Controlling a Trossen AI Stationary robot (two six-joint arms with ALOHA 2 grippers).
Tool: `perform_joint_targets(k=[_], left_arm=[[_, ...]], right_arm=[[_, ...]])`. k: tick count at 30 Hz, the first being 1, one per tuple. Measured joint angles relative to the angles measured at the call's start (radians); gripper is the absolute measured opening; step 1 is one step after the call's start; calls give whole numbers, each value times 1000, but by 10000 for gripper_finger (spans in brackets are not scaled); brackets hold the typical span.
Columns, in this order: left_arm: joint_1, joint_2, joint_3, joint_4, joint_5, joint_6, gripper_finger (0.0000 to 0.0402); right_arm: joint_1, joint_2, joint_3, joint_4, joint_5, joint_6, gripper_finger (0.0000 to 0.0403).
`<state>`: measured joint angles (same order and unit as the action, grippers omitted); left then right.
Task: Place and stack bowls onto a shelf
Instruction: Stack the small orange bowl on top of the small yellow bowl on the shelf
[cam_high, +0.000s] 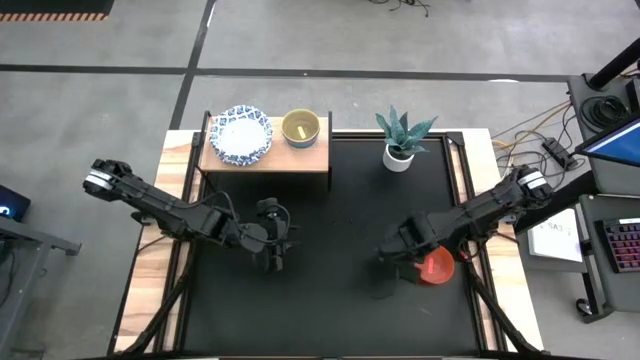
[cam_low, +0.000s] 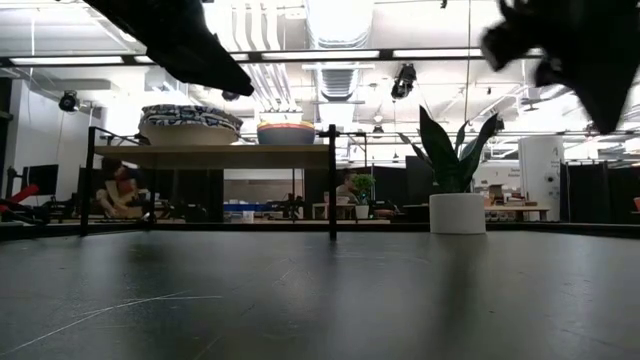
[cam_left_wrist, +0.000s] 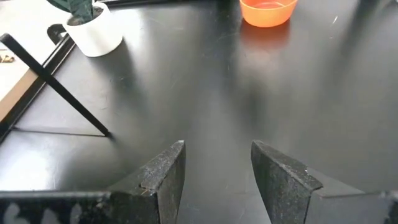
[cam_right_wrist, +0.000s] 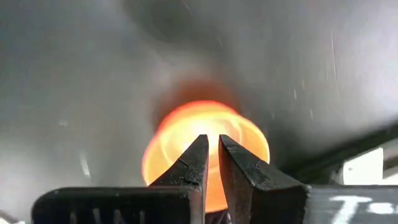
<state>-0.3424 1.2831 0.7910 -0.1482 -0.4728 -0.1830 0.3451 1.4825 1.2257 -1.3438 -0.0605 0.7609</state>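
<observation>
The shelf (cam_high: 265, 160) stands at the table's far left. On its wood top rest a blue-and-white patterned bowl (cam_high: 241, 135) and, to its right, a yellow bowl (cam_high: 300, 128); both also show in the low view, patterned bowl (cam_low: 190, 122) and yellow bowl (cam_low: 286, 132). A red bowl (cam_high: 438, 268) sits on the table at the right, below my right arm. My right gripper (cam_right_wrist: 212, 142) hangs above the red bowl (cam_right_wrist: 205, 152), its fingers nearly together and touching nothing. My left gripper (cam_left_wrist: 217, 158) is open over bare table left of centre. The other bowls are out of view.
A white pot with a green plant (cam_high: 399, 150) stands at the far edge, right of the shelf. Bare black table (cam_high: 340, 200) lies between the two arms. Cables and equipment sit beyond the table's right edge.
</observation>
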Motion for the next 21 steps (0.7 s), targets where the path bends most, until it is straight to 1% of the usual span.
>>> perform_joint_targets(k=[6,8,12,15,18,19,21], left_arm=[[0,0,0,0,0,50,166],[0,0,0,3,0,69,166],[0,0,0,18,0,100,166],[0,0,0,33,0,120,166],[0,0,0,53,0,139,166],[0,0,0,55,0,142,166],[0,0,0,63,0,144,166]], right_arm=[[63,-67,-190,19,-3,189,26],[74,-90,-270,89,-21,219,26],[82,-128,-401,315,-25,245,26],[82,-139,-473,571,13,217,26],[82,-155,-488,829,126,116,26],[82,-163,-483,872,159,74,26],[76,-183,-456,881,210,10,26]])
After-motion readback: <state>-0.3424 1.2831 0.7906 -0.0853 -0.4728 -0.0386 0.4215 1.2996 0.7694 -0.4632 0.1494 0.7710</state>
